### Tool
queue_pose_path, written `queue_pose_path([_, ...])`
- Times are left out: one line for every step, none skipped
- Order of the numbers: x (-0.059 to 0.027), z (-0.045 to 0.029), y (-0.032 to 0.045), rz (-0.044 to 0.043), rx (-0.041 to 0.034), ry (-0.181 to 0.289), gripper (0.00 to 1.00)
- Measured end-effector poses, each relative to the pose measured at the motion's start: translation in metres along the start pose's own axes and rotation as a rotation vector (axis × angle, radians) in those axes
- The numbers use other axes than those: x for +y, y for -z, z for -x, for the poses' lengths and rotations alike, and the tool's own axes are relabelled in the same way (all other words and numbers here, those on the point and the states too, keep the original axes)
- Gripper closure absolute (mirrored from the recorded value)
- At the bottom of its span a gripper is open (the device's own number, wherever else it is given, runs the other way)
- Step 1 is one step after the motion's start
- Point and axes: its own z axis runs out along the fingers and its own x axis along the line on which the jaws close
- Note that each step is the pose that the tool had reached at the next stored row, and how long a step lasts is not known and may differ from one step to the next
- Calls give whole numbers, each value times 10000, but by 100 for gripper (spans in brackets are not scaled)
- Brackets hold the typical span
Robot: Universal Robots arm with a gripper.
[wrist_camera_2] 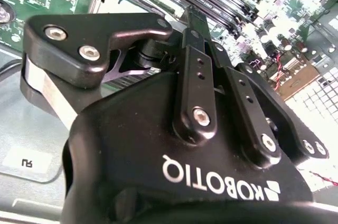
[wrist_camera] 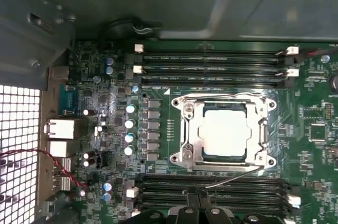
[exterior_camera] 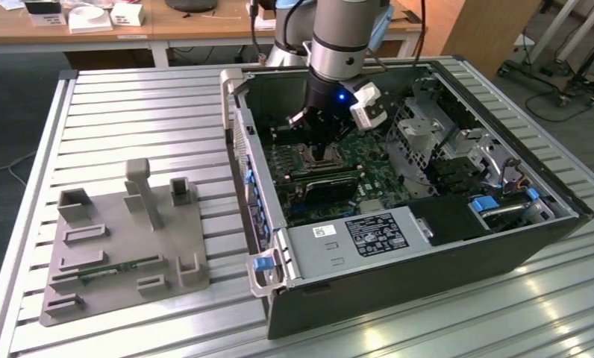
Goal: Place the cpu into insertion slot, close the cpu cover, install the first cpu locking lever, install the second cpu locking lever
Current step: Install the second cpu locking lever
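Note:
In the first wrist view the cpu (wrist_camera: 224, 133) lies flat in the insertion slot (wrist_camera: 225, 157) on the green board. The silvery cpu cover (wrist_camera: 190, 140) is folded down around it. One thin wire locking lever (wrist_camera: 235, 179) sticks out slanted over the memory slots, its free end close to my fingertips. Another lever (wrist_camera: 222, 96) runs flat along the opposite side of the socket. My gripper (wrist_camera: 198, 203) is shut, holding nothing that I can see. In the exterior view the gripper (exterior_camera: 322, 149) hangs inside the open computer case just above the socket. The second wrist view looks along the black gripper (wrist_camera_2: 193, 15).
Long black memory slots (wrist_camera: 211, 63) flank the socket on two sides. The case walls (exterior_camera: 239, 127) and a drive cage (exterior_camera: 431, 130) hem in the arm. A grey fixture block (exterior_camera: 127, 239) stands on the slatted table at the exterior view's left.

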Motion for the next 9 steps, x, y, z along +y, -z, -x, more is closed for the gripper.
queue_pose_path([0,-8,-7,0,5,0,89])
queue_pose_path([0,-14,-15,0,11,0,89])
queue_pose_path([0,-16,-25,0,18,0,89])
queue_pose_path([-1,-18,-35,1,25,1,89])
queue_pose_path([-1,-19,-46,1,33,1,89])
queue_pose_path([-1,-22,-59,2,43,0,89])
queue_pose_path([-1,-24,-73,1,53,-1,89])
queue_pose_path([-1,-26,-87,0,63,-1,89])
queue_pose_path([-1,-28,-102,0,72,-1,89])
